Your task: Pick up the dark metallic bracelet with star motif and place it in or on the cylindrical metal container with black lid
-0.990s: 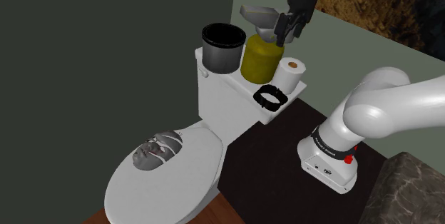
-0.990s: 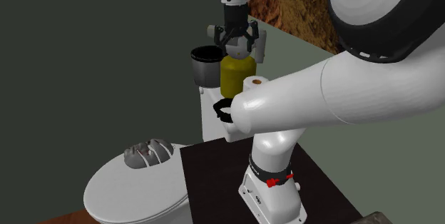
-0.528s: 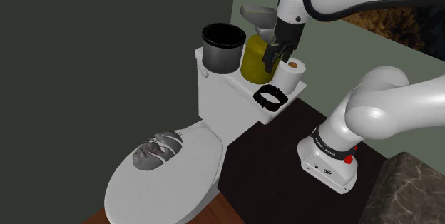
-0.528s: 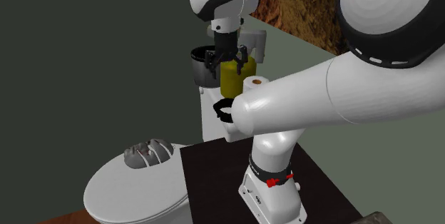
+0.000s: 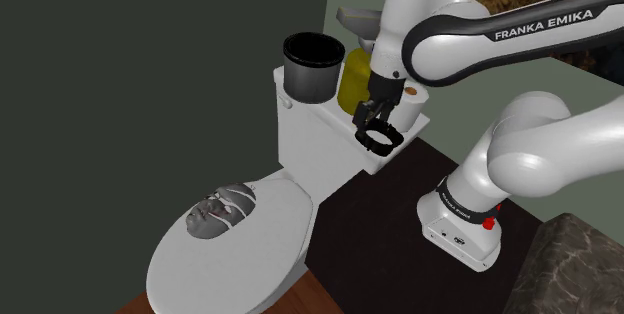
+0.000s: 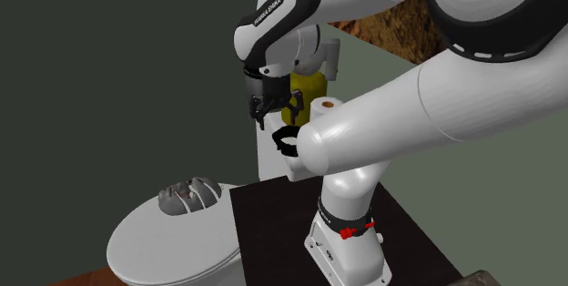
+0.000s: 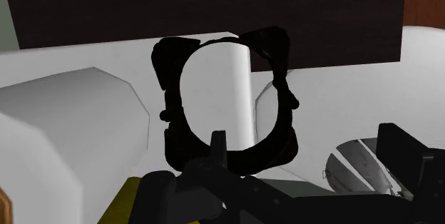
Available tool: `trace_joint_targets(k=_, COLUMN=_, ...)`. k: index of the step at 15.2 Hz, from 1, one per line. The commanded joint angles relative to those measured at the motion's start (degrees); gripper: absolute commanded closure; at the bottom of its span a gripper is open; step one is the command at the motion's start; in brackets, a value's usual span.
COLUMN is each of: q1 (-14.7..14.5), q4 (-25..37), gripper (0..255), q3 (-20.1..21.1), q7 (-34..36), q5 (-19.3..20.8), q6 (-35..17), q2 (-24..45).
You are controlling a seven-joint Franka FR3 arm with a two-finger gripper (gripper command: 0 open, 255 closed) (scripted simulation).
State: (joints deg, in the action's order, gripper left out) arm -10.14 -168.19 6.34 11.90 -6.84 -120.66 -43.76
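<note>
The dark bracelet (image 5: 381,137) lies flat on the front corner of the white toilet tank lid (image 5: 325,119), also seen as a black ring (image 6: 286,140) in the second exterior view. My gripper (image 5: 371,118) hangs just above it, open, with nothing between the fingers. In the wrist view the bracelet (image 7: 173,119) lies close below, one fingertip (image 7: 217,144) over its near rim and the gripper (image 7: 310,155) centred beside it. The dark cylindrical container with a black rim (image 5: 308,64) stands at the tank's far end.
A yellow jar (image 5: 354,84) and a toilet paper roll (image 5: 411,104) stand on the tank right behind the bracelet. A grey face-like object (image 5: 220,208) rests on the toilet lid (image 5: 250,252). The arm's stand (image 5: 460,224) sits on the dark floor beside the toilet.
The gripper has come down from above the yellow jar to just over the bracelet, moving toward the tank's front corner. It stays open. The bracelet has not moved.
</note>
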Motion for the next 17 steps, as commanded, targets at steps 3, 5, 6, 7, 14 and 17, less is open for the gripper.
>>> trace_joint_targets(k=3, q1=-0.42, q4=-2.15, gripper=0, q3=0.46, q7=0.12, q5=-0.68, q6=-4.52, q2=2.37)
trace_joint_targets(k=5, q1=-0.54, q4=-3.12, gripper=0, q3=0.62, q7=0.08, q5=-0.91, q6=-6.81, q2=3.68)
trace_joint_targets(k=6, q1=-0.63, q4=-3.84, gripper=0, q3=0.74, q7=0.04, q5=-1.10, q6=-8.67, q2=4.83)
trace_joint_targets(k=7, q1=-0.63, q4=-3.84, gripper=0, q3=0.75, q7=0.04, q5=-1.10, q6=-8.67, q2=4.83)
trace_joint_targets(k=14, q1=-0.63, q4=-3.83, gripper=0, q3=0.74, q7=0.04, q5=-1.10, q6=-8.66, q2=4.82)
trace_joint_targets(k=17, q1=-0.63, q4=-3.83, gripper=255, q3=0.74, q7=0.04, q5=-1.10, q6=-8.66, q2=4.82)
